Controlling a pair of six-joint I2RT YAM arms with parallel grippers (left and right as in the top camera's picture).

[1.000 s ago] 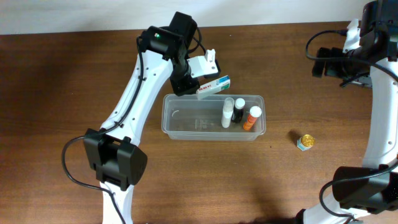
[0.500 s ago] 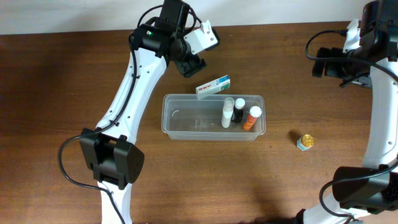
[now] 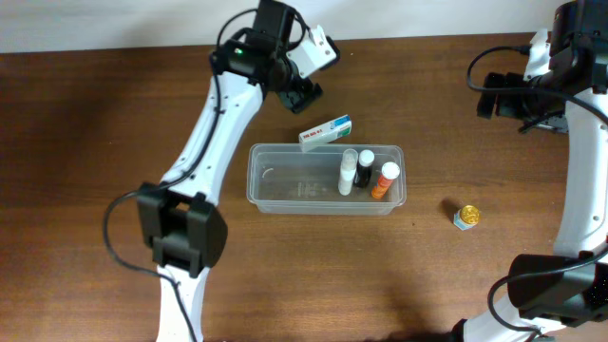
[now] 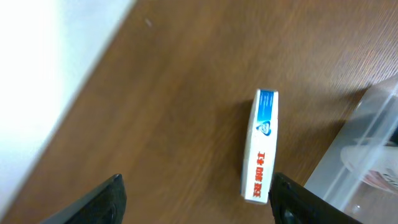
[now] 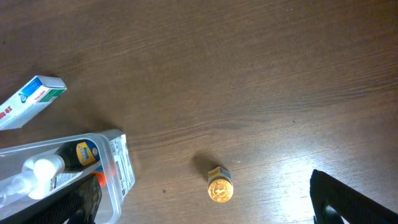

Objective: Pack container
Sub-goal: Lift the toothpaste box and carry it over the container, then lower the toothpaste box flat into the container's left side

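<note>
The container (image 3: pixel 285 185) sits mid-table with three bottles (image 3: pixel 365 171) at its right end. A small box (image 3: pixel 326 132) lies on the table just beside its far rim, and a gold-topped jar (image 3: pixel 465 217) stands off to its right. The left tool (image 4: pixel 199 202) hangs open and empty near the far edge, clear of the box. The right tool (image 5: pixel 205 199) is wide open and empty, towards the right edge.

Container (image 3: pixel 285 185): left half free; three bottles (image 3: pixel 366 174) block the right end. Box (image 3: pixel 326 132) just beside its far rim. Jar (image 3: pixel 465 217) toward table's (image 3: pixel 95 190) right edge, well apart.
</note>
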